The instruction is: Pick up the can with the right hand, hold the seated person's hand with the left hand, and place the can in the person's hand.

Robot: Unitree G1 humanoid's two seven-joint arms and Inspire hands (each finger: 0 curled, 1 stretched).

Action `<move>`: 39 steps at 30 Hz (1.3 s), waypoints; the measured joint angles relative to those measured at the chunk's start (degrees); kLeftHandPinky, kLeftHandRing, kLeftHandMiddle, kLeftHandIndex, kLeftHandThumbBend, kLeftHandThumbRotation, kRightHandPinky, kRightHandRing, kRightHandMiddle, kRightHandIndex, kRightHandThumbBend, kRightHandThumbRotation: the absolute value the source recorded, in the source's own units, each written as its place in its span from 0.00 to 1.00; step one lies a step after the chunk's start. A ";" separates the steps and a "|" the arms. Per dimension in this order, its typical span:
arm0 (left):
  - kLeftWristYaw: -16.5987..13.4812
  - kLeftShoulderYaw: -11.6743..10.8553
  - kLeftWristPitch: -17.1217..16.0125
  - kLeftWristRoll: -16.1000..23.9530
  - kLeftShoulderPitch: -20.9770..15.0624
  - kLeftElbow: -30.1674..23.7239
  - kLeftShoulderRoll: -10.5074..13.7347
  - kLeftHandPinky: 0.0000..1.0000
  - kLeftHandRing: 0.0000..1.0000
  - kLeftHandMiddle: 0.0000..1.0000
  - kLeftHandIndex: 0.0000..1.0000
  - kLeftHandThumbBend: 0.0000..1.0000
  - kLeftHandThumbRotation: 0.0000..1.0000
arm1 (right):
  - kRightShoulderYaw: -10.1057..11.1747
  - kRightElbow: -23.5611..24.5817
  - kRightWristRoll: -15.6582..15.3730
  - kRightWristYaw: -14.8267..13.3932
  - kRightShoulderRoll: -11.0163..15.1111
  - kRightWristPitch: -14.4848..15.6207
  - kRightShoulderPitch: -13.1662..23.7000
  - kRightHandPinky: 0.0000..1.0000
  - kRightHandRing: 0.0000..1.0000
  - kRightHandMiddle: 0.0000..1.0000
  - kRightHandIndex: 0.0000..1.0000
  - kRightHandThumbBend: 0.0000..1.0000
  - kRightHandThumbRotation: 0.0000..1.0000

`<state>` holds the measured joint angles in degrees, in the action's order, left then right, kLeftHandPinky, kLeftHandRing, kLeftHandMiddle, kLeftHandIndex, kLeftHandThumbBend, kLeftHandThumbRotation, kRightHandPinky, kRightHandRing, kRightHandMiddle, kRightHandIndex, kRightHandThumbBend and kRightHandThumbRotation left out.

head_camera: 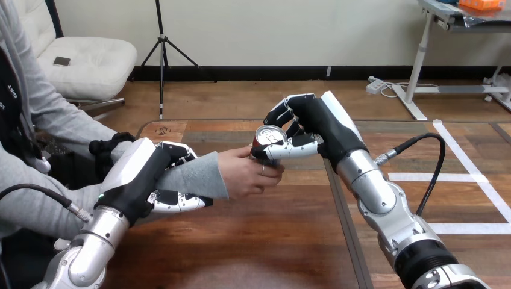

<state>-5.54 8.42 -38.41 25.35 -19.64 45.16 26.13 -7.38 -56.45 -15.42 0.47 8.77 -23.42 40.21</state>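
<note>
Where the person's grey-sleeved forearm (199, 174) reaches in over the bench (253, 241) from the left, the left hand (144, 180) grips it just behind the wrist, with fingers curled behind the sleeve and the thumb in front of it. Next to the right, the person's hand (247, 174) is raised off the wood, its fingers touching the lower part of the can (269, 143). The can is held in the air above mid-bench, its top tilted toward the camera, grasped by the right hand (319, 126) with fingers behind and thumb across the front. The bench is brown plank-grained wood. A dark seam (343, 217) runs down it under the right arm, and white tape lines (476, 180) cross its right part.
</note>
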 measured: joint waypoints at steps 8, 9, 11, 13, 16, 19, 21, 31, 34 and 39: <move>0.65 -0.18 0.03 -1.08 0.03 0.14 0.00 0.27 0.33 0.39 0.48 0.57 0.00 | 0.24 0.82 1.17 1.01 0.02 0.87 -0.01 0.37 0.44 0.48 0.49 0.75 0.01; 0.94 -0.24 0.09 -1.43 0.04 0.14 0.00 0.28 0.34 0.40 0.49 0.58 0.00 | 0.28 1.02 1.29 1.28 0.04 1.11 -0.01 0.39 0.45 0.49 0.50 0.75 0.02; 1.81 -0.33 0.36 -2.44 0.06 0.07 0.00 0.33 0.39 0.45 0.53 0.64 0.06 | 0.38 1.45 1.65 2.05 0.13 1.62 -0.01 0.43 0.50 0.52 0.54 0.77 0.08; 2.71 -0.49 0.70 -3.34 0.08 -0.03 0.00 0.36 0.42 0.49 0.56 0.68 0.09 | 0.50 1.91 2.06 2.91 0.19 2.23 -0.01 0.45 0.52 0.54 0.55 0.78 0.12; 4.09 -0.67 1.23 -4.79 0.14 -0.23 0.00 0.43 0.49 0.55 0.61 0.73 0.16 | 0.68 2.49 2.71 4.13 0.26 2.96 -0.03 0.48 0.55 0.56 0.58 0.81 0.20; 5.38 -0.83 1.70 -5.61 0.25 -0.54 0.07 0.51 0.59 0.64 0.68 0.79 0.27 | 0.84 2.95 3.72 5.27 0.27 3.63 -0.06 0.51 0.58 0.60 0.61 0.85 0.33; 5.77 -0.85 1.92 -5.72 0.36 -0.83 0.12 0.54 0.62 0.66 0.71 0.81 0.31 | 0.91 3.23 4.10 5.75 0.28 3.83 -0.15 0.52 0.59 0.61 0.62 0.86 0.38; 5.79 -0.82 3.27 -4.72 1.03 -2.91 0.18 0.62 0.75 0.78 0.78 0.83 0.50 | 0.95 4.07 4.75 7.61 0.29 3.56 -0.79 0.59 0.67 0.68 0.70 0.94 0.66; 5.50 -0.80 3.24 -4.65 1.21 -3.30 0.12 0.63 0.76 0.79 0.79 0.79 0.56 | 0.94 4.07 4.75 7.85 0.30 3.30 -0.90 0.61 0.69 0.70 0.71 0.94 0.71; 4.90 -0.81 2.17 -4.71 1.28 -3.33 0.02 0.64 0.77 0.80 0.79 0.72 0.67 | 0.94 4.10 4.67 7.99 0.39 2.74 -1.20 0.65 0.71 0.72 0.73 0.96 0.81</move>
<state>-0.64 7.61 -36.24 20.63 -18.36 41.83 26.14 -6.45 -52.34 -10.74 8.46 9.16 -20.68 39.02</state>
